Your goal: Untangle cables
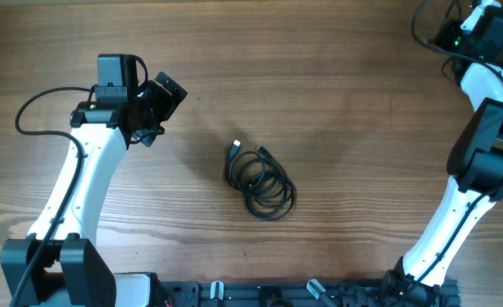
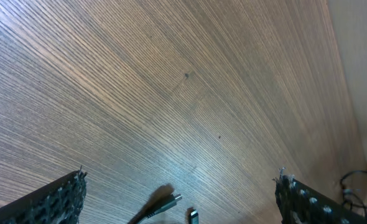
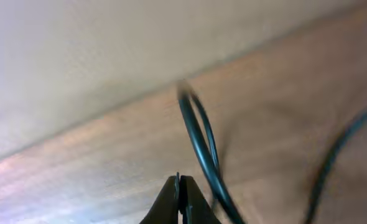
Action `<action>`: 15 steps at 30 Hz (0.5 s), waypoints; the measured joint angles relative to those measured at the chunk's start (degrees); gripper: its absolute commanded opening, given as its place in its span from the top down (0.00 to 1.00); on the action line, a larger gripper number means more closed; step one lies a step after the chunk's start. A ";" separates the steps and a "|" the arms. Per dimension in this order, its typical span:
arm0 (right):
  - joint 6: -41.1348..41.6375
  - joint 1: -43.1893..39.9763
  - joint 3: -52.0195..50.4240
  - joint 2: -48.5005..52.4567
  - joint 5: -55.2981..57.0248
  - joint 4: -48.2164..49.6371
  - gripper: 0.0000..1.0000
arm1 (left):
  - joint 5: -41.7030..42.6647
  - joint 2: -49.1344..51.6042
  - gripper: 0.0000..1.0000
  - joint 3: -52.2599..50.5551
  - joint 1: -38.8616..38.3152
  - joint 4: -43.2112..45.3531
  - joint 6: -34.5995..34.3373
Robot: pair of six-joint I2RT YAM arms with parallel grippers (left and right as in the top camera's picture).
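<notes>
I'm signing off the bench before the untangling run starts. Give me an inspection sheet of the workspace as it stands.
Surface: wooden table, bare grain.
Job's things: cables in one coiled bundle mid-table, no tool touching it; another cable at the far right corner, by the right tool.
Clutter: nothing seen.
Tools: left tool open, hovering left of the bundle; right tool shut, at the far right corner.
Cables: arm wire loops beside the left arm; another wire passes beside the right tool's tips.
Surroundings: pale surface beyond the table edge; black rail along the near edge.
</notes>
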 measured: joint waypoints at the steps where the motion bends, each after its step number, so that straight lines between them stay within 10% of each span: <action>1: -1.55 0.46 1.95 0.00 -0.48 -0.96 0.92 | 0.00 0.00 0.00 0.00 0.00 0.00 0.02; 4: -3.87 1.62 7.30 0.00 -2.19 -7.23 0.34 | 0.00 0.00 0.00 0.00 0.00 0.02 0.00; 7: -3.56 2.40 11.10 0.00 -3.04 -11.17 0.09 | 0.00 0.00 0.00 0.00 0.00 0.66 0.02; 15: 5.88 -7.48 11.78 -0.33 2.56 -21.27 0.06 | -0.02 0.00 0.00 0.00 0.00 0.68 0.00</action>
